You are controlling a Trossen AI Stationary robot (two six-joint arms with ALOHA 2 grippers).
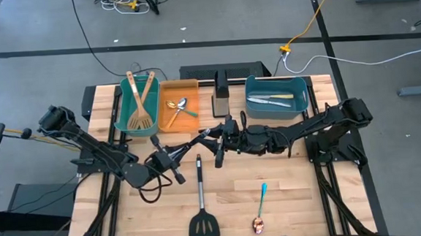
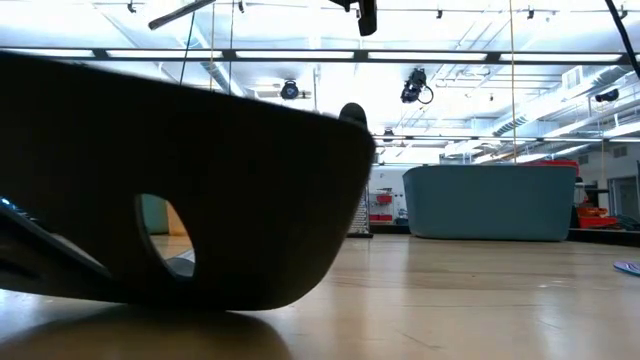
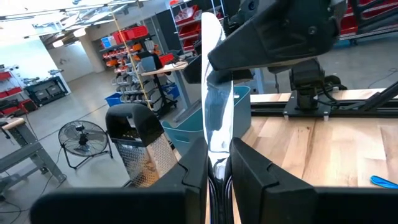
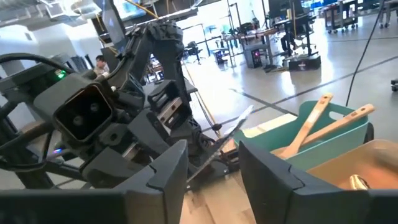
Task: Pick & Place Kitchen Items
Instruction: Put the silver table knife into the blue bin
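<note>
Pointing toward the right tool (image 1: 221, 141), silver knife (image 1: 201, 137) clamped in left tool (image 1: 175, 155), right tool's fingers parted.

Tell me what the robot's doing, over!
Left gripper shut on silver knife. Right gripper open, close by its tip. Turner, spoon still loose.

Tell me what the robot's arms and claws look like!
Both arms are black and jointed, like chunky metal bones. The left arm and right arm each end in a two-finger claw. The left gripper has flat, blocky black fingers; the right gripper has the same kind. Thin black cables loop by the left arm, and a boxy black camera sits on its wrist.
</note>
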